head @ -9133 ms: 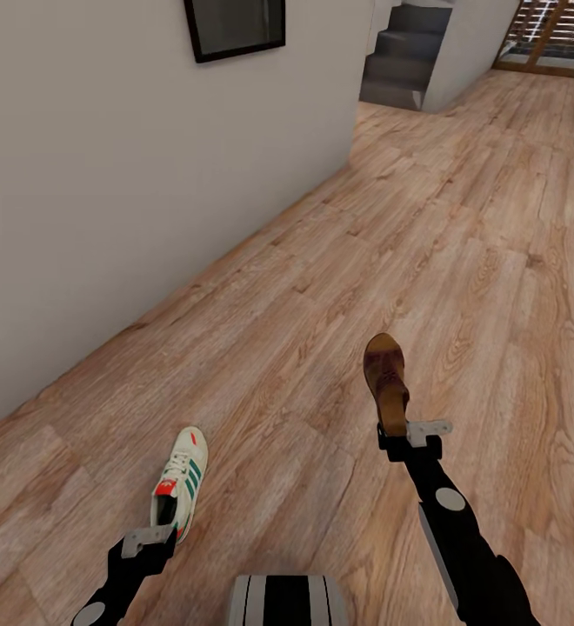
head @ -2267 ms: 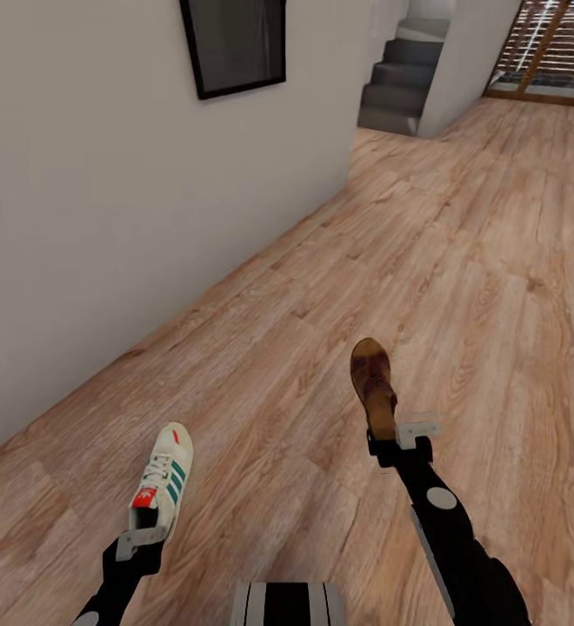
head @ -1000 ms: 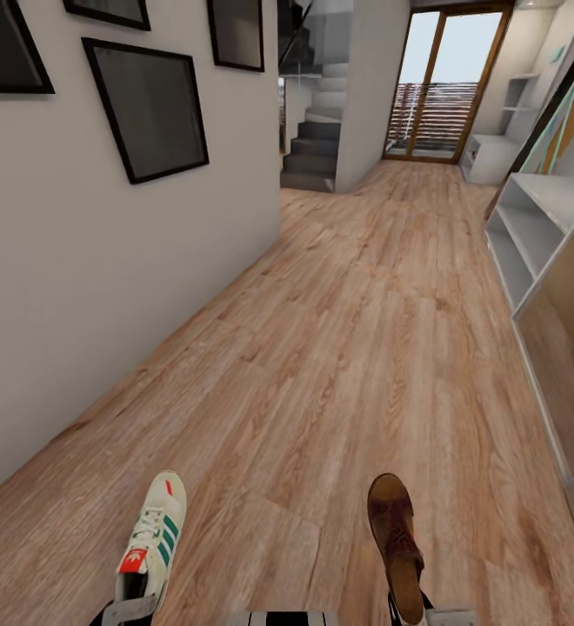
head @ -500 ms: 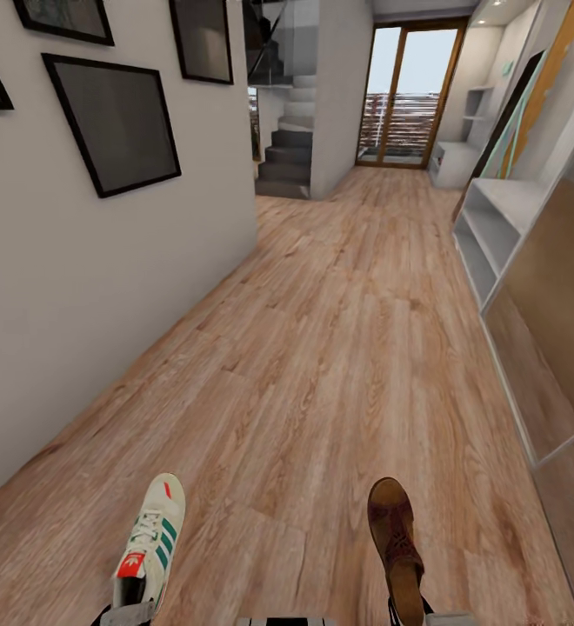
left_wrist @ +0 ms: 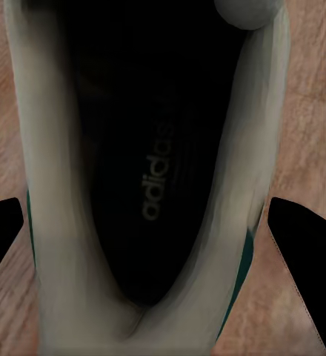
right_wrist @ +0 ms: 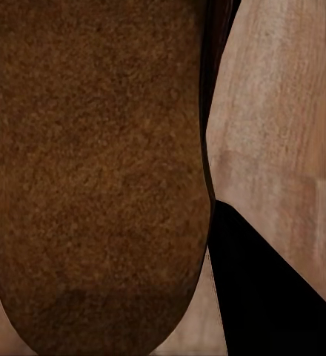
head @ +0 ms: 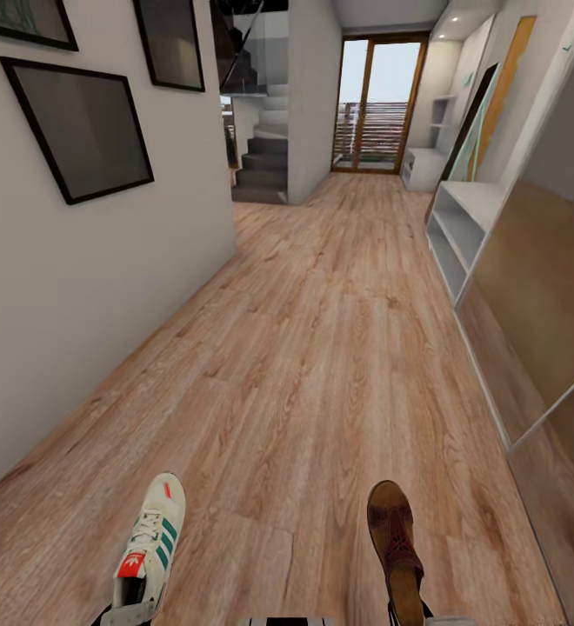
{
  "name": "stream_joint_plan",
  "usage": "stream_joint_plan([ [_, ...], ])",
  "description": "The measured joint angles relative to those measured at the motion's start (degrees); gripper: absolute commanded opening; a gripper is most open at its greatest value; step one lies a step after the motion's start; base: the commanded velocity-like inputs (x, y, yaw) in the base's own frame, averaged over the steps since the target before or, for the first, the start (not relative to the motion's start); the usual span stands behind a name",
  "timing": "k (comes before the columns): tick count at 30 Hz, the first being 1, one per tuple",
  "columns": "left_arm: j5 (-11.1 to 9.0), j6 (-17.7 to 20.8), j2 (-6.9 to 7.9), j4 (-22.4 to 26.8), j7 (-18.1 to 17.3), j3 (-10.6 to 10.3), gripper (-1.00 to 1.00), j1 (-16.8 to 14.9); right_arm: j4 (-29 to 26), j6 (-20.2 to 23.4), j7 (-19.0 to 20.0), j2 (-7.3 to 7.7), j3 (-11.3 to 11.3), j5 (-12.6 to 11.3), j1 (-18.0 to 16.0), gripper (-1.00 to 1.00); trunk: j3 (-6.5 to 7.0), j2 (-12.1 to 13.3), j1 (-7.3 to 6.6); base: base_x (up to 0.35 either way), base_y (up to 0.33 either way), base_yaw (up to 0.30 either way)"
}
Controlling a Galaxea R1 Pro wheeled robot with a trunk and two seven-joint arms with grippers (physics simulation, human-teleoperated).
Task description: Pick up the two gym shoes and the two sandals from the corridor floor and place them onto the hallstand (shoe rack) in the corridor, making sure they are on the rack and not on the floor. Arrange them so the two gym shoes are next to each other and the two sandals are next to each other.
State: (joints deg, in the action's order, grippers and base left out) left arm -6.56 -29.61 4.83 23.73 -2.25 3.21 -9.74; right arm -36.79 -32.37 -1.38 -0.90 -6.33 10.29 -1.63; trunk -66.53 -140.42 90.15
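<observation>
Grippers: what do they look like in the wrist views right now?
The left gripper has matte black fingers, shaped as plain wedges that narrow to a point. The right gripper shows the same black wedge finger. No cables or markings are visible.

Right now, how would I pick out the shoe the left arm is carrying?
Follow the light wood-plank corridor floor down to the head view's bottom edge. Two shoes hover there; the left one is the cream-white lace-up gym shoe with green side stripes and a red tongue tab, unlike the dark brown leather sandal beside it.
</observation>
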Motion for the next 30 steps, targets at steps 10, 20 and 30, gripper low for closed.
stream_joint_plan([
  [10,-0.04,-0.04,-0.01,-0.07,-0.01,-0.01,-1.00,0.00,0.03,0.00,0.00,0.00,0.01,0.07,0.01,-1.00,0.81,0.00,0.00,0.000,0.000,-0.161],
  [20,-0.41,0.00,0.08,-0.07,-0.04,0.02,-1.00,0.00,-0.05,0.00,0.00,0.04,-0.07,0.09,0.01,-1.00,1.11,-1.20,0.66,0.000,0.000,-0.153],
  [30,-0.58,0.03,0.00,-0.30,0.03,0.07,-1.00,0.00,0.11,0.00,0.00,0.00,0.06,0.17,0.01,-1.00,1.94,-1.20,0.66,0.000,0.000,-0.123],
])
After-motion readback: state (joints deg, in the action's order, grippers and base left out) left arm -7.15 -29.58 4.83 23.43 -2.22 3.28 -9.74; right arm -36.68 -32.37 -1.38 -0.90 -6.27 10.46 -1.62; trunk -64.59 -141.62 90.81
